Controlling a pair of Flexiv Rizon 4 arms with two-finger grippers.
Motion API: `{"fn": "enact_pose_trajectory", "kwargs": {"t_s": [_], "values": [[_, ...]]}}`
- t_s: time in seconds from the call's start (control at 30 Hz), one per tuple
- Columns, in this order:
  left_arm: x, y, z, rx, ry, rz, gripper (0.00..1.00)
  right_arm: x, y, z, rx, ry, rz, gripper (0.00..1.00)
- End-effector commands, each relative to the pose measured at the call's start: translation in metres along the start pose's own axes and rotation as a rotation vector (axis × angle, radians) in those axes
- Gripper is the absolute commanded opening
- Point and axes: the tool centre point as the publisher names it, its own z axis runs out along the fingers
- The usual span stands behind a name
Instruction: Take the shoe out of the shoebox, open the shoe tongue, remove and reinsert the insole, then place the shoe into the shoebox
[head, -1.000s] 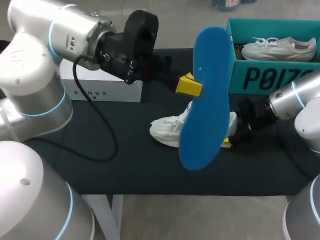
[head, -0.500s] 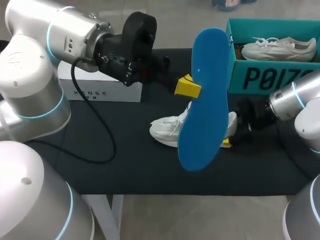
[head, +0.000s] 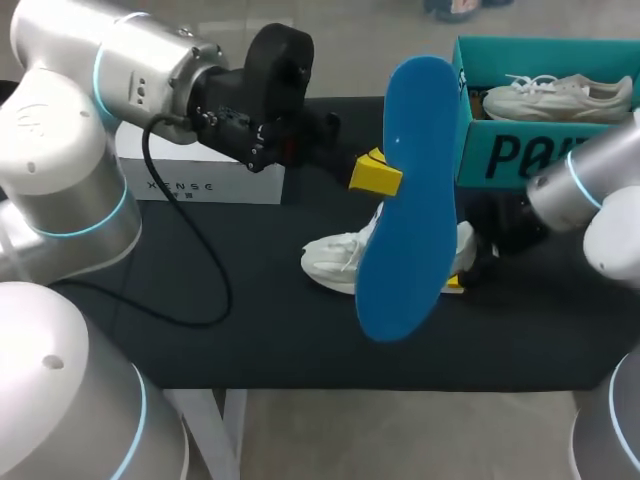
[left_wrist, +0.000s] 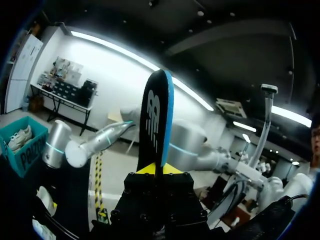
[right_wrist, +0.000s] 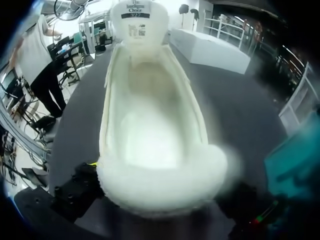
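Above the table's (head: 250, 330) middle, your left tool (head: 378, 172) is clenched on the blue insole (head: 410, 200), which stands upright and clear of the table. In the left wrist view the insole is edge-on between the two yellow tips, both pressed against it from either side. Its lower end is hidden by the tool's black body.

The white shoe (head: 335, 262) lies on the table right behind the insole. In the head view you only get the toe part on the left-arm side and a sliver of heel. The middle is covered by the insole.

Your right tool (head: 458, 280) sits at the shoe's heel end. It is mostly hidden there, with just a bit of yellow and the black body showing. In the right wrist view the shoe fills the middle, with its opening toward the camera. The heel collar is nearest and blurred, and the tongue with its label stands up at the far end. The tool's black fingers show on both sides of the heel, with a yellow speck at the left one. You cannot tell whether this tool is grasping the shoe or released.

The teal shoebox (head: 500, 155) stands at the table's far right. It is cut off at the edge and partly covered by your right arm. A second shoe (head: 560, 98) lies inside it.

A white box (head: 210, 185) sits behind your left arm, half hidden. A black cable (head: 215, 290) loops down onto the table.
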Motion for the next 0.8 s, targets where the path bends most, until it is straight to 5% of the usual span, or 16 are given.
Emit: {"fn": "enact_pose_trajectory", "kwargs": {"t_s": [0.03,0.47,0.8], "values": [[0.000,0.000,0.001,0.001,0.000,0.000,0.00,0.002,0.008,-0.008,0.178,-0.039,0.048,1.00],[0.000,0.000,0.001,0.001,0.000,0.000,0.00,0.004,0.010,-0.010,0.171,-0.041,0.062,1.00],[0.000,0.000,0.001,0.001,0.000,0.000,0.00,-0.002,0.026,-0.056,0.401,-0.101,0.091,1.00]]}}
